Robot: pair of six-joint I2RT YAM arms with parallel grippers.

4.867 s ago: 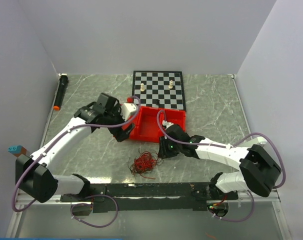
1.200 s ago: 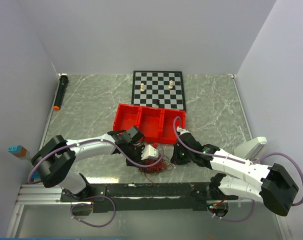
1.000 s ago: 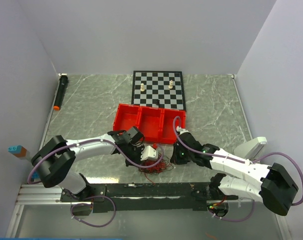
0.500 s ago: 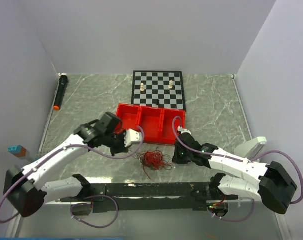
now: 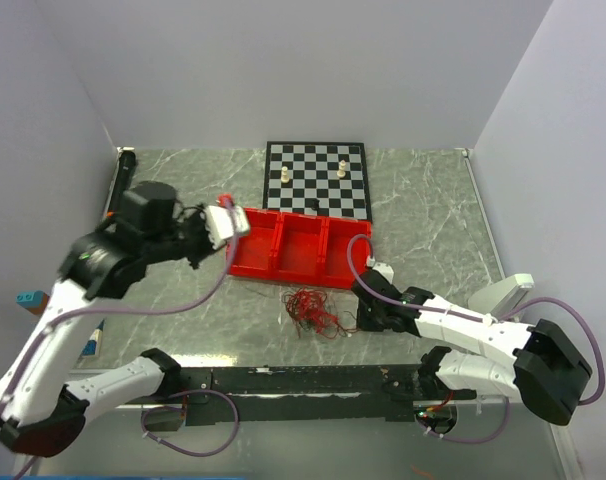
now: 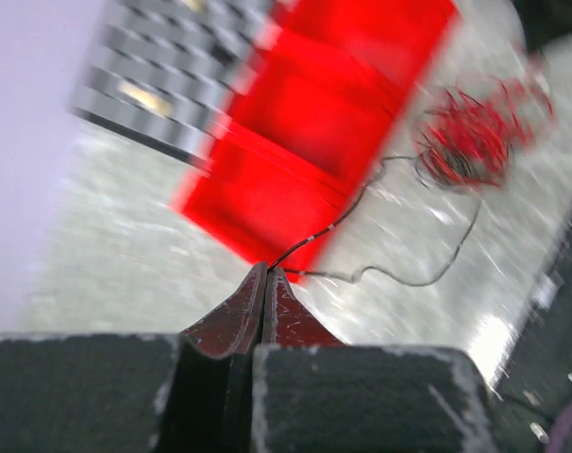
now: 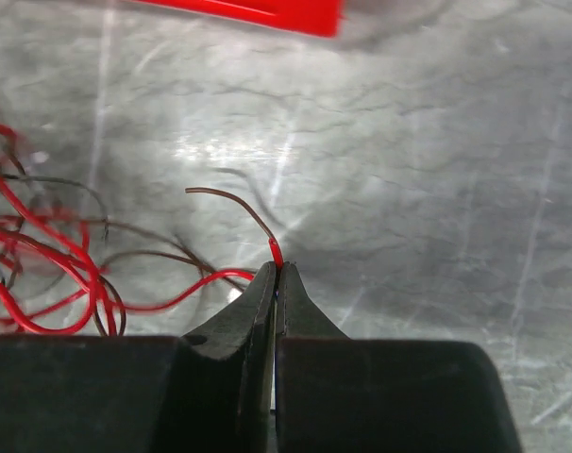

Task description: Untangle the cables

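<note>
The cables are a small tangle of thin red and dark wires on the marble table, in front of the red tray. High over the tray's left end, my left gripper is shut; in the left wrist view one thin dark wire runs from its tips down to the cables. My right gripper lies low just right of the tangle. It is shut on the end of a red wire that leads left into the cables.
A red three-compartment tray lies behind the tangle, with a chessboard holding a few pieces beyond it. A black marker with an orange tip lies along the left wall. A blue block sits at the left edge.
My left arm has lifted and swung back to the left, away from the tangle, drawing a thin dark wire out of it. The tangle slid slightly right. The right arm moved a little to the right.
</note>
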